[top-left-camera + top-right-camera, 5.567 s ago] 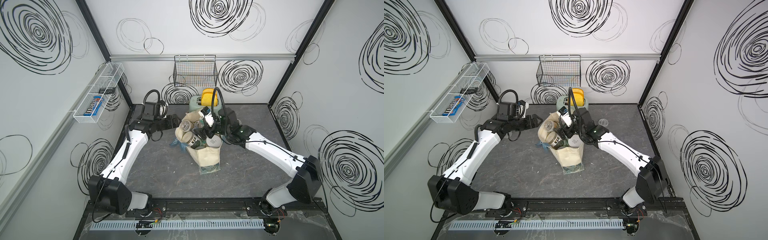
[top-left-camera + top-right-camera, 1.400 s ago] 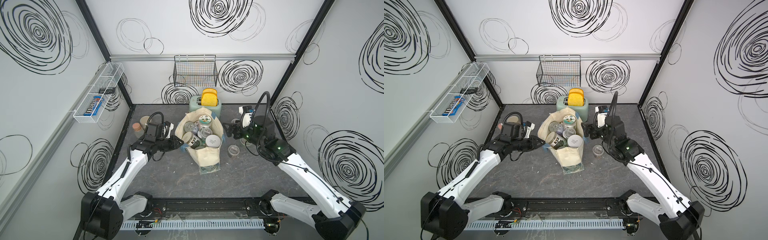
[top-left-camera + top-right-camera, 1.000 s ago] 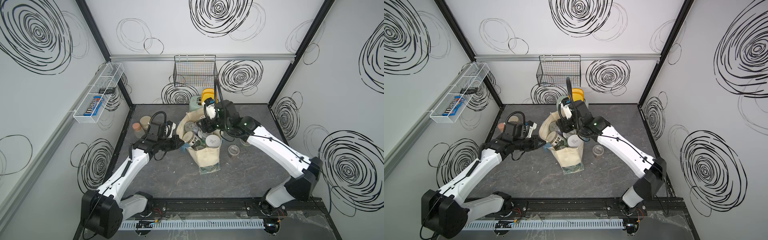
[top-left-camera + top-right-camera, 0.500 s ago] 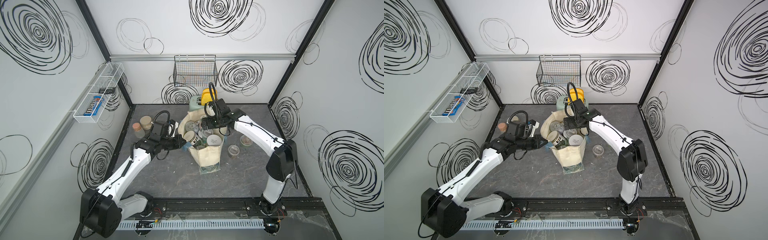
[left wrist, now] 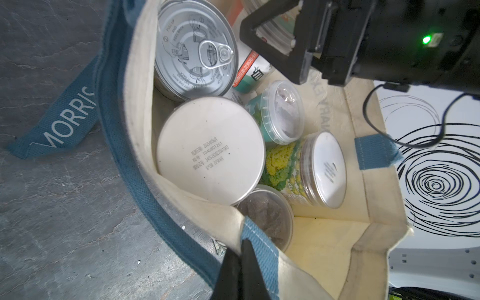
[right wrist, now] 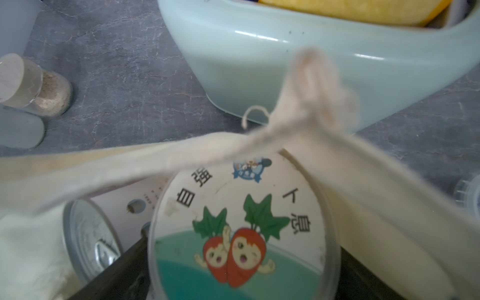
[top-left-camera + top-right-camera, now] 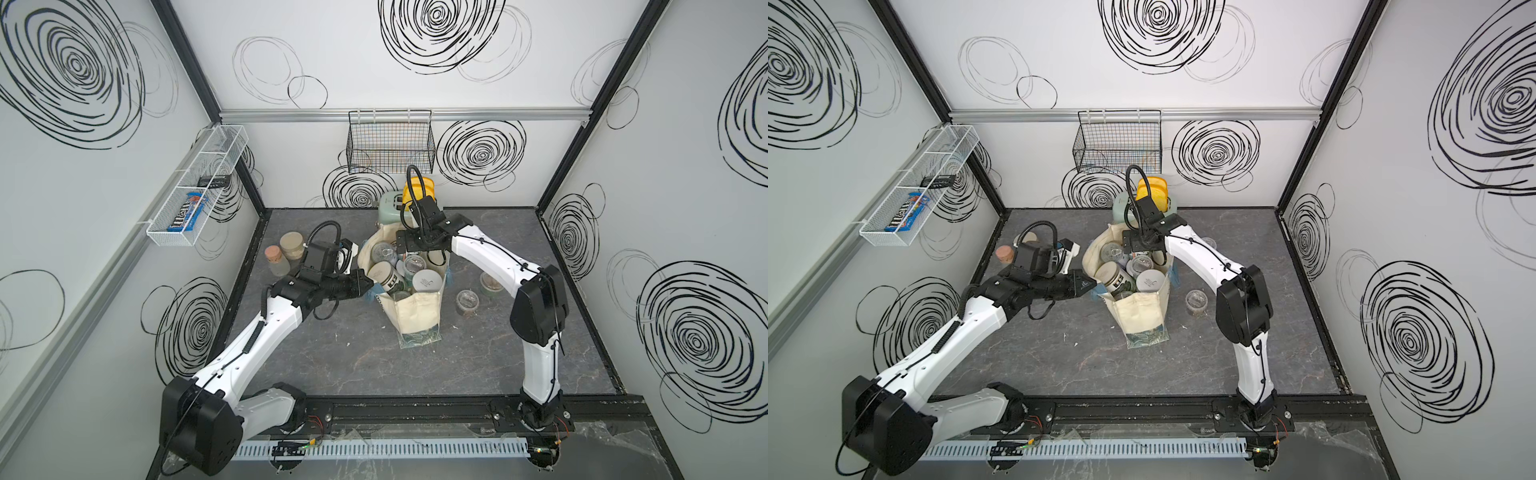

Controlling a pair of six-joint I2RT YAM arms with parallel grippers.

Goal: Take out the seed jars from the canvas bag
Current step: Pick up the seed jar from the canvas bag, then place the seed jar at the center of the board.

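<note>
In the right wrist view, the rim of the canvas bag (image 6: 130, 166) is blurred. The carrot-print jar lid (image 6: 241, 207) and the 2 fingers (image 6: 122, 270) of the right gripper (image 6: 241, 249) are cut off at the edge; whether they touch is unclear. In both top views, labels on the seed jars (image 7: 424, 282) are unreadable.

1. Both top views look steeply down from high above the near edge toward the far wall. They share the whole grey table (image 7: 353, 361) and the canvas bag (image 7: 417, 316).
2. The left wrist view sits close at the bag's left rim, looking into its mouth at the seed jars (image 5: 210, 150).
3. The right wrist view sits very close over the bag's far rim, facing the mint toaster (image 6: 285, 65).
4. Both wrist views share the canvas bag and the pull-tab jar (image 5: 194, 52).
</note>
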